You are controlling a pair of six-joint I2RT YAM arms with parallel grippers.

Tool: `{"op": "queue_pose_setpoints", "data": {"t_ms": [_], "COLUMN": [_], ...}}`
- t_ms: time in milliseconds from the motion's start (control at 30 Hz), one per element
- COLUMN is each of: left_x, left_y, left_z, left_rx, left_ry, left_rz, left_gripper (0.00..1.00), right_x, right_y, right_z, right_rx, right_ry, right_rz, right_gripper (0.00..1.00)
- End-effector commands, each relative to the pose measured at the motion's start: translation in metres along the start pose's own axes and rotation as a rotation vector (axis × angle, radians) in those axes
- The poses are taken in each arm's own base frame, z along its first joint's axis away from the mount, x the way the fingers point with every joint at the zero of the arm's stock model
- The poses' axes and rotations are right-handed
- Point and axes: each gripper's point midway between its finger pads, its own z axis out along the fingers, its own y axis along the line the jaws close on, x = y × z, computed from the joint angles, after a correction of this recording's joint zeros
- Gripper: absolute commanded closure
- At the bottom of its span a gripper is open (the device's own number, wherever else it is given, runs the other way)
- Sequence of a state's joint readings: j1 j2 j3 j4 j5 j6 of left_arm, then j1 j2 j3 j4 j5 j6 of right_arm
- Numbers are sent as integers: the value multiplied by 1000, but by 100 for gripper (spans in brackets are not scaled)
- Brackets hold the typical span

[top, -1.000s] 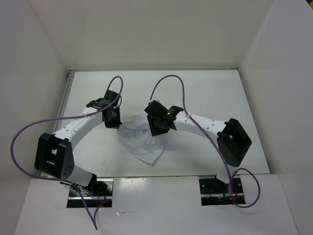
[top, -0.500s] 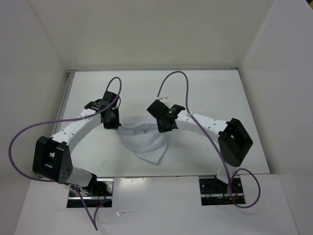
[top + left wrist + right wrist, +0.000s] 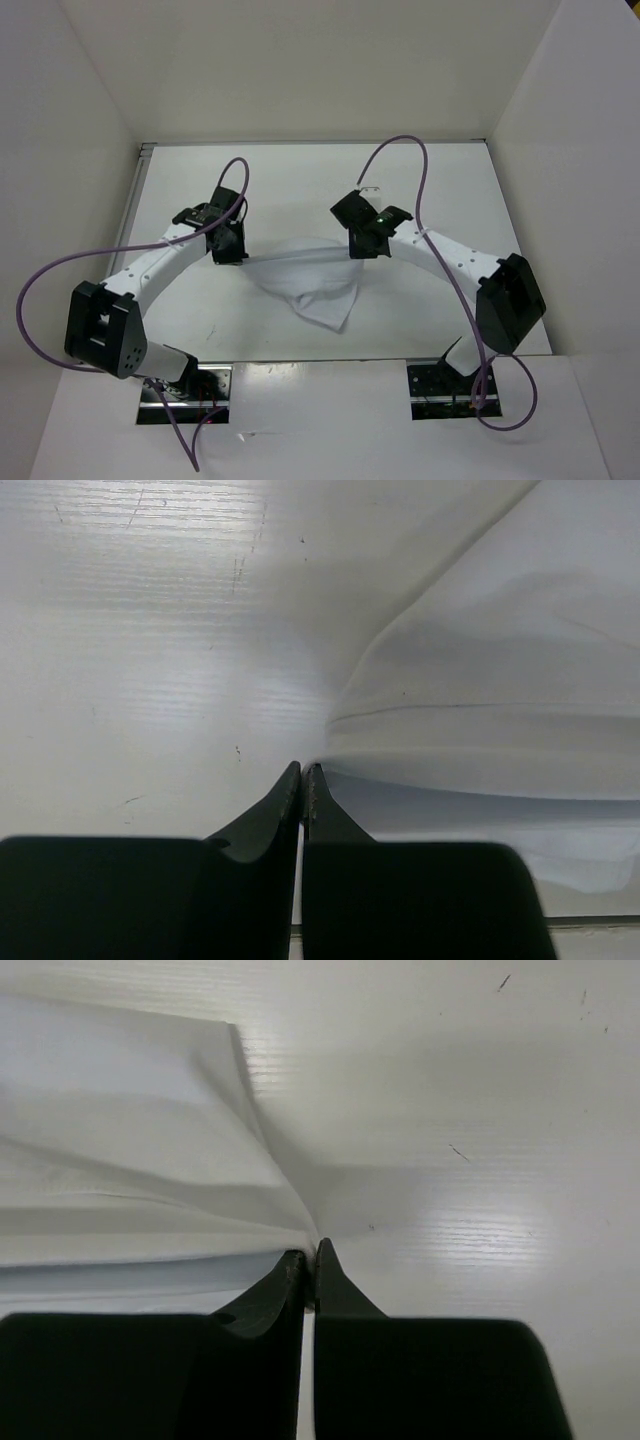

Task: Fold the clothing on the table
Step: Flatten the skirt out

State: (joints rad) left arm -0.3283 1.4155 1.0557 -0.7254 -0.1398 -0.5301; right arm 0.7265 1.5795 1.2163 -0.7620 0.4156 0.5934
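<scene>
Left pincer (image 3: pixel 302 772) and right pincer (image 3: pixel 308 1252): both clamped on clothing (image 3: pixel 310 280) edges, stretched mid-frame over tabletop (image 3: pixel 430 190); folding apparently not begun.

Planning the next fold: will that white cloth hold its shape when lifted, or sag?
Probably floppy: the cloth is pulled between the left hand and right hand, with folds converging on each pinch. Likely light: it looks thin, with soft creases.

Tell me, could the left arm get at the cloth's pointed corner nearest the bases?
Probably: nothing blocks the way, but the left gripper is shut on the clothing and must let go first.
</scene>
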Motion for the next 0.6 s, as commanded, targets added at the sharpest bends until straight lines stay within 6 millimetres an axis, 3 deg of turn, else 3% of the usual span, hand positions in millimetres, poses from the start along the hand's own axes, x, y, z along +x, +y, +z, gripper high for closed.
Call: {"op": "queue_pose_setpoints", "data": {"t_ms": [0,100,133,200,267,367,400,500,533,567], "left_x": [1,0,-10,-12,-25,-26,-28,-25,-24,-26], "left_y": [6,-15,-24,-41,-57,-80,-91,-103,-104,-107], "left_z": [-12,-27,-42,-67,-109,-169,-193,-248,-272,-285], "left_rx": [-8,122,178,296,419,626,714,870,917,951], "left_ry": [-2,9,-31,-46,-136,-224,-259,-353,-404,-439], "left_rz": [20,65,76,119,155,211,237,291,308,320], "left_gripper": [100,100,100,100,100,100,100,100,100,100], "right_x": [-11,-17,-18,-22,-21,-31,-37,-46,-52,-54], "right_y": [-26,-20,-15,-16,-8,-1,-5,-11,-20,-25], "right_z": [-27,-47,-55,-79,-105,-169,-199,-252,-279,-290], "right_rx": [23,-49,-93,-160,-281,-508,-585,-721,-760,-776], "right_ry": [-49,-50,-42,-72,-77,-175,-250,-355,-429,-460], "right_rz": [9,-5,-9,-10,-24,-15,-7,6,22,29], "right_gripper": [100,100,100,100,100,100,100,100,100,100]}}
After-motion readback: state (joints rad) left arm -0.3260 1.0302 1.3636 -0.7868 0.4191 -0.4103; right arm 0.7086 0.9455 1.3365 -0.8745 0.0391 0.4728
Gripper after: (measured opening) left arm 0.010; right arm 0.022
